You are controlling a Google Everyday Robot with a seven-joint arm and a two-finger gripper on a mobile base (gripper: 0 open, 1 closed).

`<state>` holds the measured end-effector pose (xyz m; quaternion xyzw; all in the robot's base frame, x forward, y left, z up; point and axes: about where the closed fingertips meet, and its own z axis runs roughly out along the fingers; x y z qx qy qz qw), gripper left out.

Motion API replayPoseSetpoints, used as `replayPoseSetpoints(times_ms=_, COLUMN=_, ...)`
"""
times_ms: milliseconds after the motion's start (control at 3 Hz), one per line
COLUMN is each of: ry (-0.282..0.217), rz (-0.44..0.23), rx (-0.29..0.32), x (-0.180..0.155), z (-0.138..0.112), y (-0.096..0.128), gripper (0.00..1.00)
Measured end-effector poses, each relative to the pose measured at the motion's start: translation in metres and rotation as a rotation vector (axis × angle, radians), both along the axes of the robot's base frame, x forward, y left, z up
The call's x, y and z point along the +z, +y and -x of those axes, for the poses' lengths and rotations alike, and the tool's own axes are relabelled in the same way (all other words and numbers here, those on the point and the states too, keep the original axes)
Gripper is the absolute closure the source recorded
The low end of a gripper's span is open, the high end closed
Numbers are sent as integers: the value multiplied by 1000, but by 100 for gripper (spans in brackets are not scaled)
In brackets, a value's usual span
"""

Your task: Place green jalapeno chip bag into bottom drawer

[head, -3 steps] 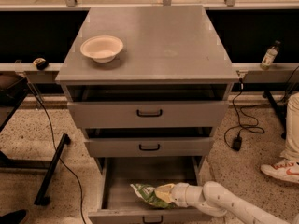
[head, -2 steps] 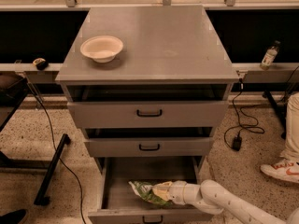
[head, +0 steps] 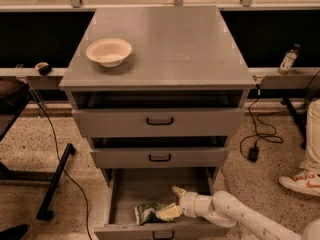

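Note:
The green jalapeno chip bag (head: pixel 147 213) lies on the floor of the bottom drawer (head: pixel 120 194), near its front. The drawer is pulled out, and its handle (head: pixel 163 234) shows at the lower frame edge. My gripper (head: pixel 167 202) reaches into the drawer from the right on the white arm (head: pixel 235 214). Its fingers are spread apart: one points up and left, clear of the bag, and the lower finger (head: pixel 169 213) lies against the bag's right end.
A white bowl (head: pixel 109 51) sits on the cabinet top (head: pixel 175 39). The top drawer (head: pixel 160 120) and middle drawer (head: pixel 160 157) are slightly ajar above. A bottle (head: pixel 288 59) stands on the right ledge. A person's shoe (head: pixel 300 182) and cables lie on the floor to the right.
The bag has dropped lower toward the drawer's front and now rests on the drawer floor. The gripper's fingers have spread apart from it.

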<state>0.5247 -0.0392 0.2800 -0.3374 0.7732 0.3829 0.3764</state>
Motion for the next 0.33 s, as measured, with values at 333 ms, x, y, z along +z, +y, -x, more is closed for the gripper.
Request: replayPoseSetpoints(times_ms=333, ry=0, rz=0, rx=0, x=0, z=0, y=0, gripper=0)
